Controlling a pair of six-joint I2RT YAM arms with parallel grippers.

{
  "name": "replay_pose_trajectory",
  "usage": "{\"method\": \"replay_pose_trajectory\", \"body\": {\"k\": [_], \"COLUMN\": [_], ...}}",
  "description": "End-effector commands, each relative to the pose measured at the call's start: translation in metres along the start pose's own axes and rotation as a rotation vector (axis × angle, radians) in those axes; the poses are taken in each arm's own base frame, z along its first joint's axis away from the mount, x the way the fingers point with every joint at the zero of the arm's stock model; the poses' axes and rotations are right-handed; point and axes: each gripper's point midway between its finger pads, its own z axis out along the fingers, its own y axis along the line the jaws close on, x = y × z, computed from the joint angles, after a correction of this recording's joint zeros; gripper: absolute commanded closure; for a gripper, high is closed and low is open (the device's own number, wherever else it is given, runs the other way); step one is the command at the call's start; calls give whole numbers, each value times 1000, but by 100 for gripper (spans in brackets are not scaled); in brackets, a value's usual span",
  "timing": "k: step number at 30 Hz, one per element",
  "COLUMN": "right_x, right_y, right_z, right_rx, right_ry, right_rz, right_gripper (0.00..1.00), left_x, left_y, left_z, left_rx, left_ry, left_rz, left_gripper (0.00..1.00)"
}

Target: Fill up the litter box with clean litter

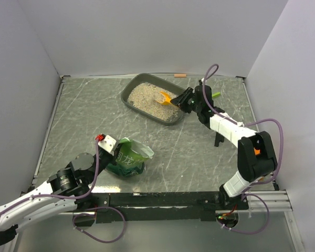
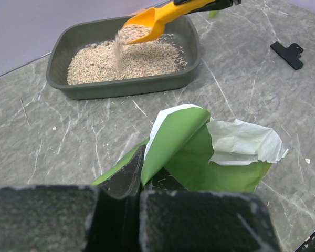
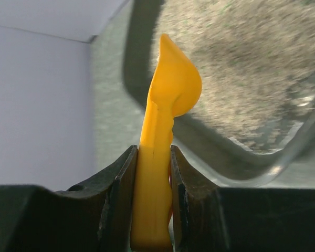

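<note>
The dark-grey litter box (image 1: 127,93) sits at the back middle of the table and holds beige clean litter (image 1: 147,97). My right gripper (image 1: 187,97) is shut on the handle of an orange scoop (image 1: 167,98), tilted over the box's right part. In the left wrist view litter (image 2: 117,46) pours from the scoop (image 2: 152,20) into the box (image 2: 58,84). In the right wrist view the scoop (image 3: 165,105) stands between my jaws above the litter (image 3: 241,63). My left gripper (image 1: 115,152) is shut on the edge of the open green bag (image 1: 127,160), which also shows in the left wrist view (image 2: 199,152).
A black clip (image 1: 218,139) lies on the table right of centre; it also shows in the left wrist view (image 2: 287,54). A green item (image 1: 216,95) lies behind the right gripper. Grey walls enclose the table on three sides.
</note>
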Motion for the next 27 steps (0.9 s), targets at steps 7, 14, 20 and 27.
{"method": "replay_pose_trajectory", "body": {"k": [7, 14, 20, 27], "right_x": [-34, -39, -38, -26], "right_y": [-34, -22, 28, 63], "right_z": [-50, -67, -71, -102], "right_rx": [342, 389, 410, 371], "right_ry": [2, -24, -77, -129], "right_rz": [-406, -642, -958, -1045], "right_gripper": [100, 100, 100, 100], "left_x": [-16, -14, -12, -12], "left_y": [-1, 1, 1, 1], "left_z": [4, 4, 5, 5], "left_rx": [-10, -23, -27, -27], "left_ry": [-42, -35, -24, -23], "left_rz": [-37, -34, -28, -29], "left_gripper": [99, 99, 99, 99]}}
